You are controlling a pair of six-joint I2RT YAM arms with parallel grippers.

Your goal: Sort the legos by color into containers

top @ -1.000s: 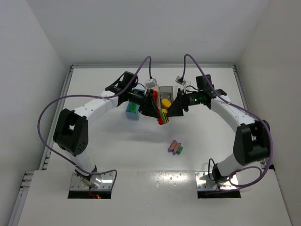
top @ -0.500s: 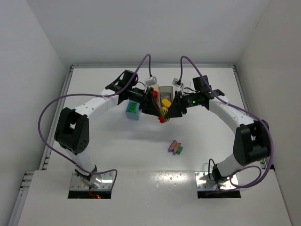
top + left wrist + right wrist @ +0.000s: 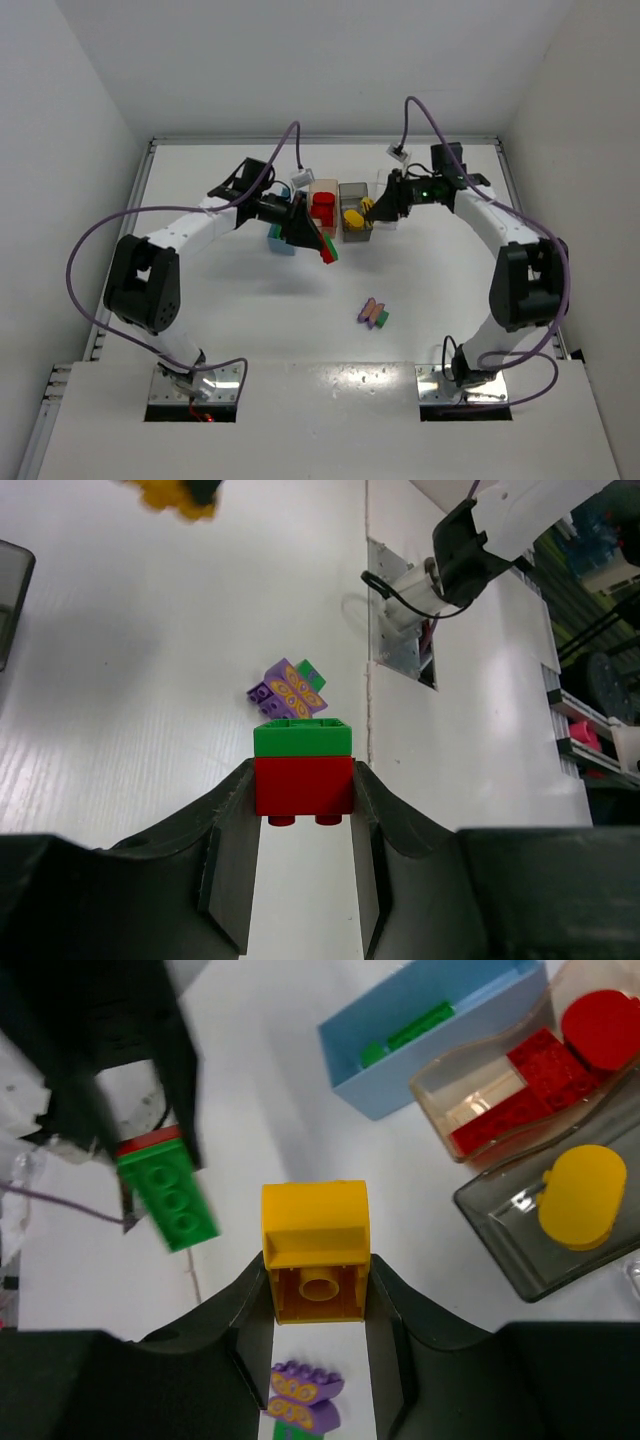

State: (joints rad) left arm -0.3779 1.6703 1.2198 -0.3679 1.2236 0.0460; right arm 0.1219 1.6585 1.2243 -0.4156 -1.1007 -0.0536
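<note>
My left gripper point(image 3: 303, 780) is shut on a red brick point(image 3: 303, 788) with a green brick point(image 3: 302, 738) joined to its far side; from above this pair point(image 3: 327, 249) hangs just in front of the bins. My right gripper point(image 3: 318, 1270) is shut on a yellow brick point(image 3: 315, 1222), held over the right edge of the smoky grey bin point(image 3: 353, 230). A purple and green cluster point(image 3: 373, 314) lies on the table. The light blue bin point(image 3: 440, 1020) holds a green brick point(image 3: 405, 1034). Red bricks point(image 3: 540, 1065) lie in the pale orange bin point(image 3: 470, 1085). A yellow piece point(image 3: 582, 1195) lies in the grey bin point(image 3: 520, 1250).
The bins stand in a row at the table's middle back, blue point(image 3: 283, 243) on the left, then pale orange point(image 3: 323, 188) and grey. Both arms arch inward over them. White walls enclose the table on three sides.
The two grippers were together on one striped stack. The right gripper has shut on the yellow brick and drawn back right with it; the left has moved left with the red and green pair.
</note>
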